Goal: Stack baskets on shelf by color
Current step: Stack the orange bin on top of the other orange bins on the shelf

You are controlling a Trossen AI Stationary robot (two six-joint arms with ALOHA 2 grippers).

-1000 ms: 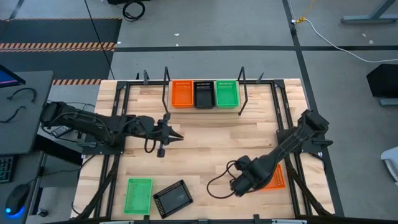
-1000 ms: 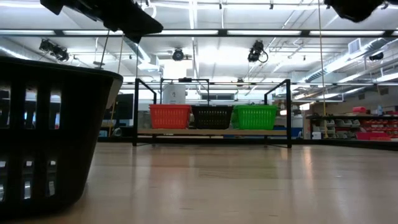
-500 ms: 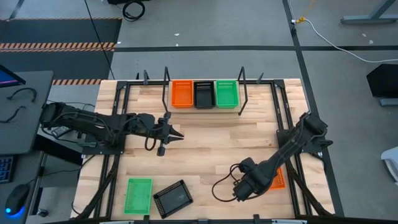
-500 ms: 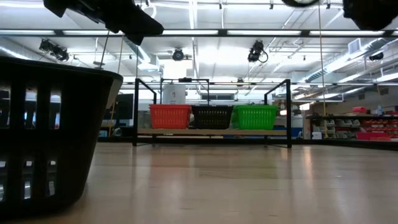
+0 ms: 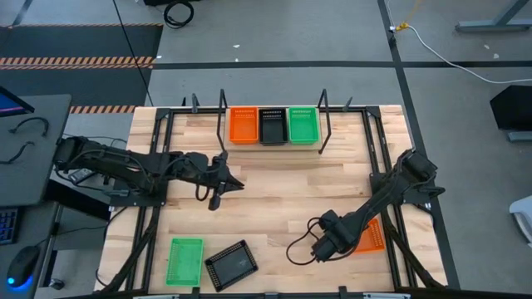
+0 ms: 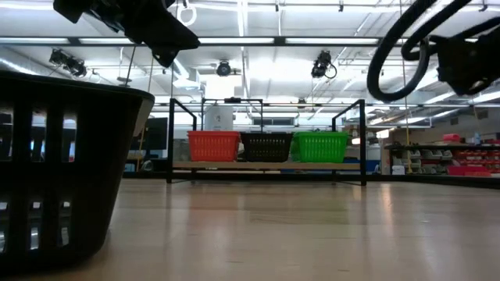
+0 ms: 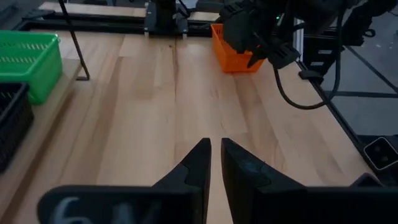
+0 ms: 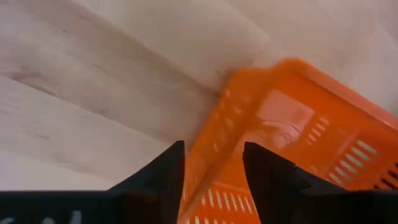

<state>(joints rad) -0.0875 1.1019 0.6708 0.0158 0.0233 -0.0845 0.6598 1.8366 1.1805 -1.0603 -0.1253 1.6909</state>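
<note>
Orange basket [image 8: 292,137] sits under my right gripper [image 8: 211,163], fingers apart over its wall. My left gripper [image 7: 214,163] waits mid-table, nearly closed, empty.

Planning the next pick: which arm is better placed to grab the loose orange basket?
Right. The right gripper hangs directly over the orange basket, jaws open astride its rim. The left gripper is mid-table with jaws nearly closed, far from it.
</note>
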